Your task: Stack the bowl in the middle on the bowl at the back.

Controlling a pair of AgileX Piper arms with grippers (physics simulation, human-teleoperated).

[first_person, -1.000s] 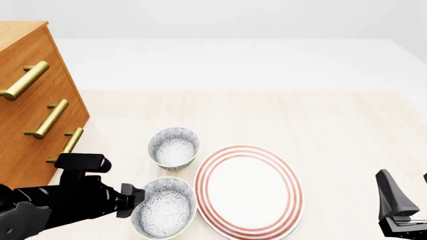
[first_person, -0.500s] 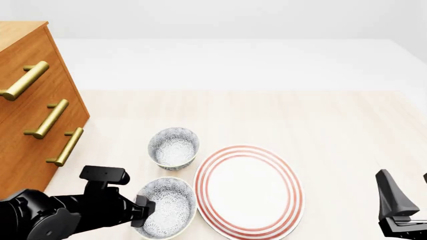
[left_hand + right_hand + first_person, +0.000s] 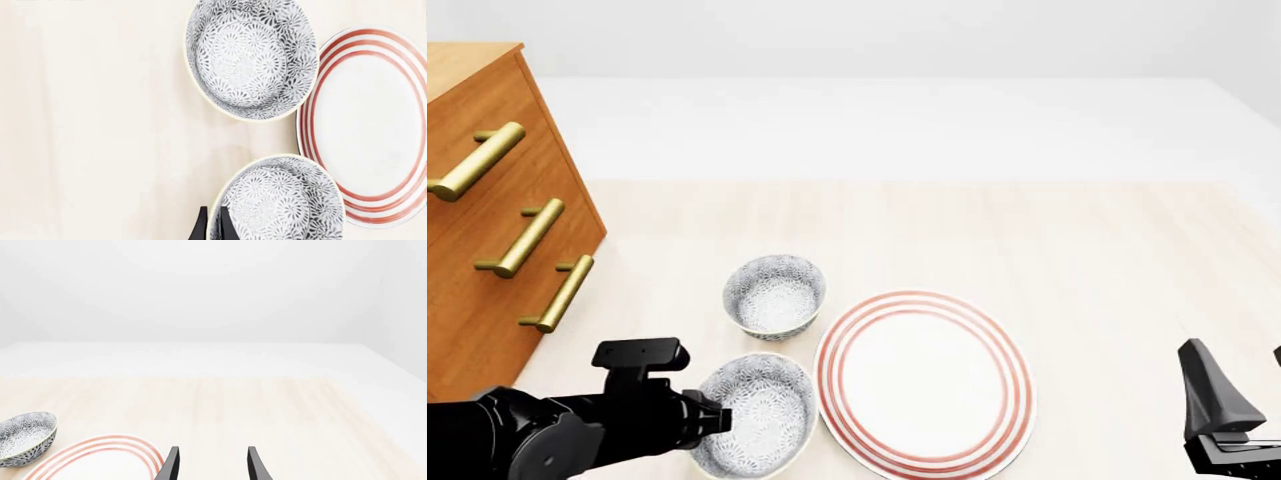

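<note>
Left tool (image 3: 710, 420) pinches the near-edge middle bowl's (image 3: 757, 415) rim; right tool (image 3: 212, 465) gapes empty; back bowl (image 3: 774, 295) sits apart.

**Right wrist: fingers parted over bare table**

The right gripper (image 3: 211, 465) at 6 o'clock has its fingers (image 3: 171, 466) apart, nothing between. A red-ringed plate (image 3: 100, 460) sits at 7 o'clock; a patterned bowl (image 3: 25, 438) lies at 8, just beside it.
</note>
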